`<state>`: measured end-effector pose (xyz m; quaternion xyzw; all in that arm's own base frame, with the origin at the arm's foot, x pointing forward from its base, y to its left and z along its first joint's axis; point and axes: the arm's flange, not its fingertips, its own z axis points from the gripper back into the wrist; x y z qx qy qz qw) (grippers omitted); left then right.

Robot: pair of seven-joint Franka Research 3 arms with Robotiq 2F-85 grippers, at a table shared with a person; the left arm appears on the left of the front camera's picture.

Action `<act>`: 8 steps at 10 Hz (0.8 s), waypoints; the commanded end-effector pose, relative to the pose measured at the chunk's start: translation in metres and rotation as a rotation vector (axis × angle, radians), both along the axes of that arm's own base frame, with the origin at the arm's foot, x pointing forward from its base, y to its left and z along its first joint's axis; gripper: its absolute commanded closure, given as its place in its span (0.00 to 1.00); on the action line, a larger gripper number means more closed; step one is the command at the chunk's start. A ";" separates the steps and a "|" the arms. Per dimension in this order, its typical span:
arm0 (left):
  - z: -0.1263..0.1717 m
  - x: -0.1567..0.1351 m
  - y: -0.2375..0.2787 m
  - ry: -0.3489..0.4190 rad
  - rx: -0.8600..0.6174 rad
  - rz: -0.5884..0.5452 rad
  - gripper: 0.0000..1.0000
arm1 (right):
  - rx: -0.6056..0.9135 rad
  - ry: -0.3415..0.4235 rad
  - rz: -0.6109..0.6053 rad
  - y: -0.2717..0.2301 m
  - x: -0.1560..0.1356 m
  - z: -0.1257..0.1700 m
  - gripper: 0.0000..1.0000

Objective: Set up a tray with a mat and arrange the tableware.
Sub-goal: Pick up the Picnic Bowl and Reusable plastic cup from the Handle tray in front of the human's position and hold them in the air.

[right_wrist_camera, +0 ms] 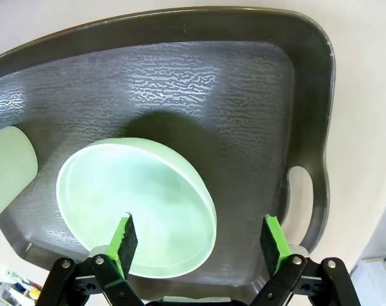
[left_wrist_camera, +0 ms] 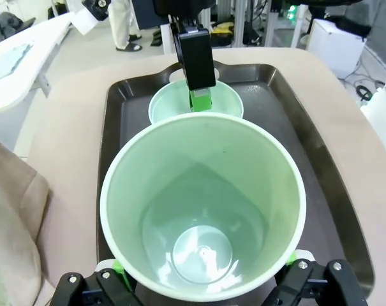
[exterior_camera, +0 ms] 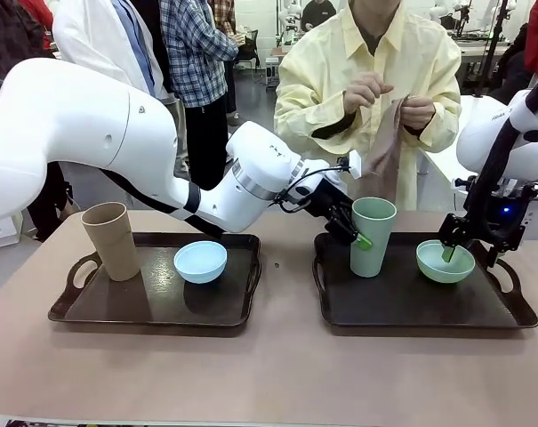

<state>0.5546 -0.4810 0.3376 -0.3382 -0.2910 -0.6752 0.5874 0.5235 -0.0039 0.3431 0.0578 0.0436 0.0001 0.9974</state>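
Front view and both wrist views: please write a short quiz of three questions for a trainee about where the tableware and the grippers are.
1. True or false: the tan-brown tumbler and the pale blue bowl stand on the same tray.
2. What stands between the fingers of the left gripper? A: tan-brown tumbler. B: pale green tumbler. C: pale blue bowl.
3. Fill in: one finger of the right gripper reaches inside the pale green ____.
Key: 1 true; 2 B; 3 pale green bowl.
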 end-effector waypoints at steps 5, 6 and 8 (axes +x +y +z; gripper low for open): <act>0.004 0.004 -0.002 0.012 -0.025 0.011 1.00 | -0.014 0.012 0.015 -0.001 0.001 -0.005 1.00; 0.005 0.004 -0.001 0.014 -0.030 0.013 1.00 | -0.016 0.012 0.014 -0.002 0.001 -0.004 1.00; 0.006 0.005 0.001 0.022 -0.023 0.017 0.72 | -0.020 0.016 0.005 -0.002 0.001 -0.004 1.00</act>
